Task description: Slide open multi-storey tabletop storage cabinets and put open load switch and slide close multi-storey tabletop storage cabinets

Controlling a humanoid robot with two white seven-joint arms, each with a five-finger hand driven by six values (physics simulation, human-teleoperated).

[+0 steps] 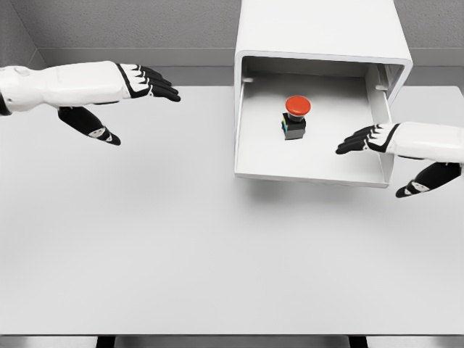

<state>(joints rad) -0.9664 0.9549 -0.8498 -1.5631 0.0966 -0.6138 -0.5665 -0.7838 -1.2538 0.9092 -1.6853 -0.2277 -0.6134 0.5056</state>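
A white tabletop cabinet [319, 32] stands at the back of the table, right of the middle, with its drawer [312, 168] slid out toward me. Inside the drawer sits the load switch [296, 116], a small black body with a red mushroom button, upright near the drawer's middle. My right hand [377, 156] hovers at the drawer's right wall, fingers extended and pointing left over the drawer floor, thumb hanging below outside the wall; it holds nothing. My left hand [134, 98] floats far to the left above the table, fingers straight, empty.
The white table [181, 246] spreads wide in front of and left of the cabinet. Its front edge runs along the bottom of the view, with dark legs showing below. A grey wall rises behind the cabinet.
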